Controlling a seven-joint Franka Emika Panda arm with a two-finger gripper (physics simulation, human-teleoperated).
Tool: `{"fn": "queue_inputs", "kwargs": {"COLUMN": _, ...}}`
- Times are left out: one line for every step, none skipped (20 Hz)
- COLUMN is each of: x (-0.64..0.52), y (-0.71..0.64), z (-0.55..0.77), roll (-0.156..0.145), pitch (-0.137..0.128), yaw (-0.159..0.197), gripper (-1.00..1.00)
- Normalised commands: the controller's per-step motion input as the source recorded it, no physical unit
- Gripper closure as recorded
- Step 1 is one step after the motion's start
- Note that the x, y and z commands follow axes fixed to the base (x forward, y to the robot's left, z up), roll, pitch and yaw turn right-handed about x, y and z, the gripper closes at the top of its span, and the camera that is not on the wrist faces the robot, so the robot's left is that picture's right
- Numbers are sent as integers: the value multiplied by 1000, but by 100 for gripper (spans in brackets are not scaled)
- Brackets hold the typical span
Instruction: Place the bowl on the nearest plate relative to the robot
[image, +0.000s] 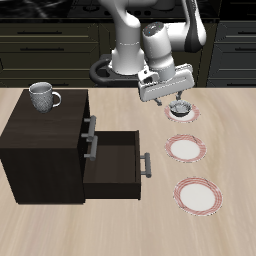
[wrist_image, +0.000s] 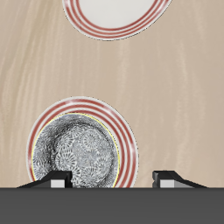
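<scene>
Three striped plates in a row toward table's front edge; speckled bowl (wrist_image: 76, 156) seated on rearmost plate (wrist_image: 125, 131), off-centre. Gripper (image: 180, 100) directly above, fingers (wrist_image: 58, 180) spread wide, released, clear of bowl rim. Mug (image: 42, 96) atop cabinet (image: 45, 150), its drawer pulled out.

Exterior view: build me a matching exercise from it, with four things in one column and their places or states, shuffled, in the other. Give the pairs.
Things:
1. mug
2. bowl
3. drawer
4. plate nearest the table's front edge

Places or states:
A. pulled open
B. nothing on it
C. on top of the dark cabinet
D. resting on the farthest-back plate, below the open end effector

Pairs: 1-C, 2-D, 3-A, 4-B
</scene>
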Motion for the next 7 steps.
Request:
{"fn": "queue_inputs", "kwargs": {"x": -98, "y": -38, "z": -1, "roll": -2, "pitch": -9, "yaw": 9, "gripper": -100}}
{"fn": "queue_inputs", "kwargs": {"x": -40, "y": -20, "z": -4, "roll": -4, "pitch": -9, "yaw": 21, "gripper": -100}}
{"fn": "queue_inputs", "kwargs": {"x": 0, "y": -48, "z": -5, "roll": -2, "pitch": 21, "yaw": -14, "gripper": -100}}
{"fn": "queue_inputs", "kwargs": {"x": -65, "y": -46, "z": 27, "roll": -24, "pitch": 9, "yaw": -31, "gripper": -100}}
{"fn": "queue_inputs", "kwargs": {"x": 21, "y": -40, "z": 38, "roll": -7, "pitch": -12, "yaw": 5, "gripper": -100}}
{"fn": "queue_inputs", "kwargs": {"x": -107, "y": 16, "z": 83, "roll": -14, "pitch": -13, "yaw": -6, "gripper": -100}}
{"fn": "queue_inputs", "kwargs": {"x": -144, "y": 27, "z": 84, "roll": 5, "pitch": 1, "yaw": -19, "gripper": -100}}
